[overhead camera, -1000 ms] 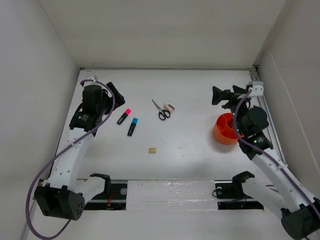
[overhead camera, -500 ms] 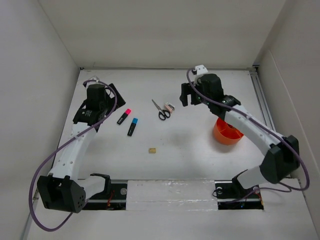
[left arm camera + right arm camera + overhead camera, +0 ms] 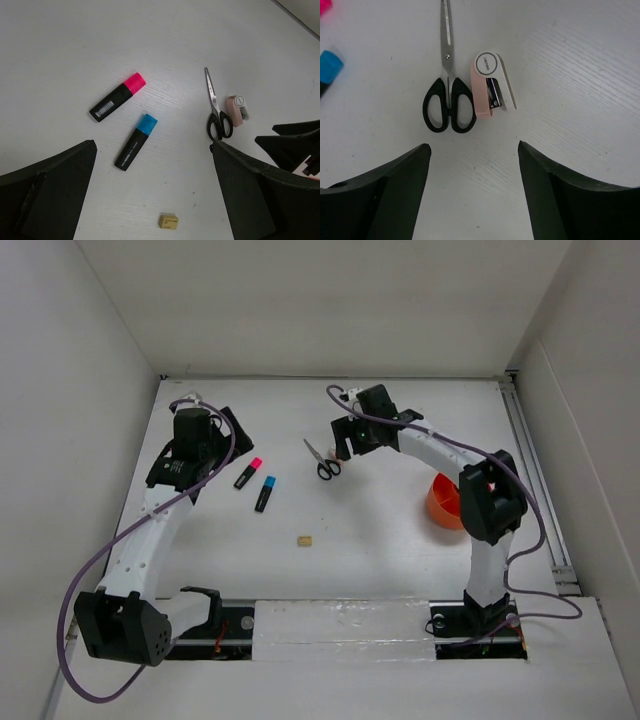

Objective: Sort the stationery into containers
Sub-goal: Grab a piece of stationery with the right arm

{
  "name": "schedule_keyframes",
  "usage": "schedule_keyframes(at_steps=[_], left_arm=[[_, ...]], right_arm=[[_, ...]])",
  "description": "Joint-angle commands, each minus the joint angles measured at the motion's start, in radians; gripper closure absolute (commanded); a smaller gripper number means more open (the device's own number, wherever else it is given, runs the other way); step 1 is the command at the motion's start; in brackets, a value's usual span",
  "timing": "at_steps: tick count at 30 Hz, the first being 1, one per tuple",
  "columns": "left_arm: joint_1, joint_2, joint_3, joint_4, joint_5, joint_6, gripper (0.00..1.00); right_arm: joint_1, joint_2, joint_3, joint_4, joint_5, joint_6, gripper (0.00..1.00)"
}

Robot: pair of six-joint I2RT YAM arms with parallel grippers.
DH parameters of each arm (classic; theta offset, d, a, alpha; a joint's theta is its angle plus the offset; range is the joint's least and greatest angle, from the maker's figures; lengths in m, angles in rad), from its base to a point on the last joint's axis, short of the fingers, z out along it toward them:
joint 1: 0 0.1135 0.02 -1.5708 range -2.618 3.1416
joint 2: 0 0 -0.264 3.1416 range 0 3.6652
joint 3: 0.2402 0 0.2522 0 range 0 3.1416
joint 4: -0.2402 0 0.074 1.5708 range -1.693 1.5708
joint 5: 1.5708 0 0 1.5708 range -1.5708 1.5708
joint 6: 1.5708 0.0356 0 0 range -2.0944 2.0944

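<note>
Right gripper (image 3: 470, 200), spread, hangs over scissors (image 3: 448, 95) and pinkish-white piece (image 3: 489, 92); left gripper (image 3: 152, 195) spread too. Right arm (image 3: 488, 502) hides part of the orange cup (image 3: 443, 503) from above.

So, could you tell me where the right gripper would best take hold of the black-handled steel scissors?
Probably across the closed blades just past the pivot, coming straight down. The black-handled steel scissors lie flat and shut, so the blades form one narrow bar. The small pink-and-white piece crowds one handle loop. The right gripper is open above them.
</note>
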Motion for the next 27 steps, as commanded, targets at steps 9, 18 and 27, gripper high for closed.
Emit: schedule_keyframes(at_steps=[9,18,27], left_arm=[[0.001,-0.026,-0.007,0.039,0.056,0.013,0.01],[0.001,-0.026,-0.007,0.049,0.074,0.013,0.01],[0.001,-0.026,-0.007,0.049,0.083,0.013,0.01]], right_arm=[[-0.046,0.108,0.134,0.021,-0.078,-0.040,0.38],[-0.055,0.191,0.203,0.024,-0.014,-0.040,0.62],[-0.055,0.203,0.191,0.034,-0.014,-0.049,0.62]])
